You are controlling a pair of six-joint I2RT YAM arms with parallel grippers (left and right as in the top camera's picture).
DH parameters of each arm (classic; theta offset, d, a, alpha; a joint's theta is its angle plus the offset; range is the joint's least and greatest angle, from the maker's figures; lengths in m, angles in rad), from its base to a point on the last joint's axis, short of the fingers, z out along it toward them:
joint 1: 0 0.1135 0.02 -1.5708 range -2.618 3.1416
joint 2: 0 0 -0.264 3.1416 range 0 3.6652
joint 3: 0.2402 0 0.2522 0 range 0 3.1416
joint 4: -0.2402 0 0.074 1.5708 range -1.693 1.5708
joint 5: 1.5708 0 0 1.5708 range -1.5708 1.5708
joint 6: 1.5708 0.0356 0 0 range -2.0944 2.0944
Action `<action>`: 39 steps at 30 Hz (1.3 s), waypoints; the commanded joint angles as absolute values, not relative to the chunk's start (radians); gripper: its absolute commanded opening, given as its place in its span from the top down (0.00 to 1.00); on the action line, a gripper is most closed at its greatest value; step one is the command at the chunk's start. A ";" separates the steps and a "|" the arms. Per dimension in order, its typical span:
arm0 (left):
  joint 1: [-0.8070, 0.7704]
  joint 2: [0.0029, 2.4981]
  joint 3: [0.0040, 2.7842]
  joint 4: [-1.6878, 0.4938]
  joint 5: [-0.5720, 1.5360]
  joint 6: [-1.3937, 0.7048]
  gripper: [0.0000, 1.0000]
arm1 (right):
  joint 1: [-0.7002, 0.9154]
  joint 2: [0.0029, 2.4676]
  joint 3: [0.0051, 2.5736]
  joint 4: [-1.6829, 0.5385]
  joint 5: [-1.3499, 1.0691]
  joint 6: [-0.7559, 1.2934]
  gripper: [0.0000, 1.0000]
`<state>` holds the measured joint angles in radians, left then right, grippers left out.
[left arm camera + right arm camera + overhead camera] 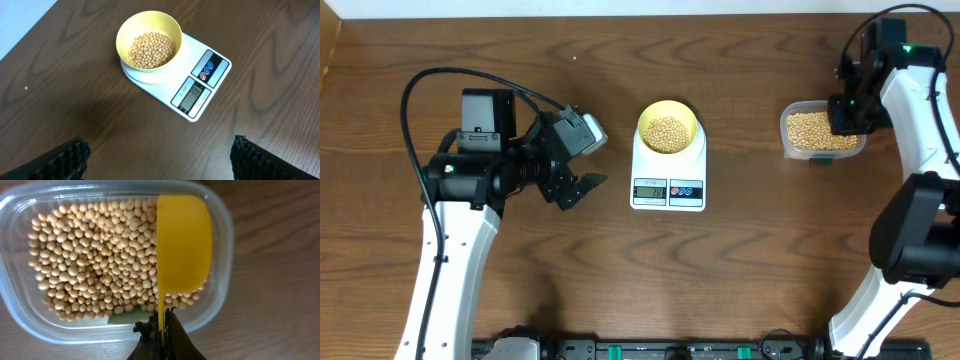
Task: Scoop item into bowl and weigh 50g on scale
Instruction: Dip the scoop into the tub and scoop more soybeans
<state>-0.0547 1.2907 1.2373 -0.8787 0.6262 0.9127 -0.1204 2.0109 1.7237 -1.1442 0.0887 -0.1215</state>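
The pale yellow bowl [692, 118] stands on the white scale [668, 188] at the table's middle, with a layer of tan beans [667, 133] in it. My left gripper [578, 190] hovers to the scale's left, open and holding nothing. In the left wrist view the bowl [125, 31], its beans [151, 49] and the scale [212, 75] lie ahead of the wide-apart fingers [70, 155]. My right gripper [162, 327] is shut on the thin handle of a yellow scoop [184, 245]. The scoop is turned on edge over the beans [90, 265], its inside hidden.
The clear plastic tub [790, 138] of beans sits at the back right; its rim [20, 305] shows in the right wrist view. One loose bean [26, 88] lies on the wood left of the bowl. The scale's display [192, 94] is lit, its digits showing.
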 commanded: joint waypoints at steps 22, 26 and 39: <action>-0.051 1.298 1.230 -0.881 0.639 0.903 0.08 | -0.187 2.015 1.674 -1.122 -0.352 -0.151 0.99; -0.051 1.298 1.230 -0.881 0.639 0.903 0.08 | -0.236 2.015 1.674 -1.121 -0.490 -0.152 0.99; -0.051 1.298 1.230 -0.881 0.639 0.903 0.08 | -0.369 2.015 1.674 -1.187 -0.622 -0.198 0.99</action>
